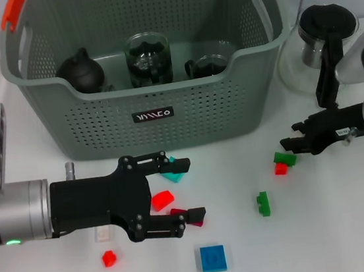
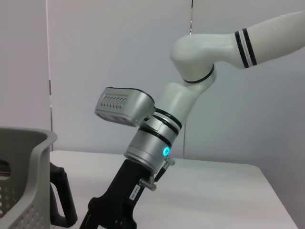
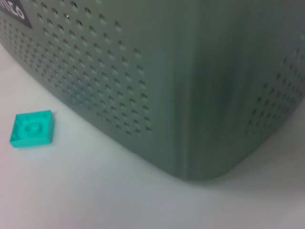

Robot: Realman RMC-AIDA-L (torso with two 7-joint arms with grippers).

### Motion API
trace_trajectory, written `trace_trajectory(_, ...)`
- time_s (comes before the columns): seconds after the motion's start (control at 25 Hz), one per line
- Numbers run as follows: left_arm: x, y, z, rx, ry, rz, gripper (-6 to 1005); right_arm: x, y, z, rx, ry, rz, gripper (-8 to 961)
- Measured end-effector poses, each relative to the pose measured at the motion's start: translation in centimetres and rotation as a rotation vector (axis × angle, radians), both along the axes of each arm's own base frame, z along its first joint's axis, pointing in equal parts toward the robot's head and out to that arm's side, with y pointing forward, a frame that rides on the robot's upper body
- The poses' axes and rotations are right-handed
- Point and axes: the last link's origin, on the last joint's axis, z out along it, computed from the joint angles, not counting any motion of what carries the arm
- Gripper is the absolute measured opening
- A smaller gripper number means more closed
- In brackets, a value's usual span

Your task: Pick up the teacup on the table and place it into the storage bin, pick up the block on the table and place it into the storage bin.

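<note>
The grey-green storage bin (image 1: pixel 165 105) stands at the back centre, and its perforated wall (image 3: pixel 190 95) fills the right wrist view. Inside it a small glass teacup (image 1: pixel 208 65) rests at the right. My left gripper (image 1: pixel 190 189) is open high over the table in front of the bin. A red block (image 1: pixel 162 199) shows between its fingers, and a teal block (image 1: pixel 171 176) (image 3: pixel 32 129) shows by the upper one. My right gripper (image 1: pixel 288 141) is closing, just above a green-and-red block (image 1: pixel 283 161).
A black teapot (image 1: pixel 81 72) and a glass pot (image 1: pixel 148 59) also sit in the bin. A glass pitcher with a black lid (image 1: pixel 325 32) stands on the table at the right. Loose on the table are a green block (image 1: pixel 263 203), a blue block (image 1: pixel 213 258) and a small red block (image 1: pixel 108 258).
</note>
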Motion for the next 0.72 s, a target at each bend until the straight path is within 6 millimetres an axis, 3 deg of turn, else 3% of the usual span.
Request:
trace_trajectory(0.16,-0.1,0.0,0.0,0.005,-0.006,0.010,781,-0.2,-0.7,1.5,-0.011,0.043,0.006,434)
trace_trajectory(0.4,-0.4,0.1,0.4,0.023,-0.020,0.034,780,-2.1,-2.8,5.7,-0.045,0.171,0.038,433)
trace_trajectory(0.6,-0.8,0.0,0.7,0.039,-0.025,0.053,779,-6.7,-5.9,9.5,-0.190,0.390,0.139,433)
trace_trajectory(0.72,-0.9,0.0,0.7,0.045,-0.030,0.059,778,-10.3,-6.2,11.2,-0.261,0.561,0.236,433)
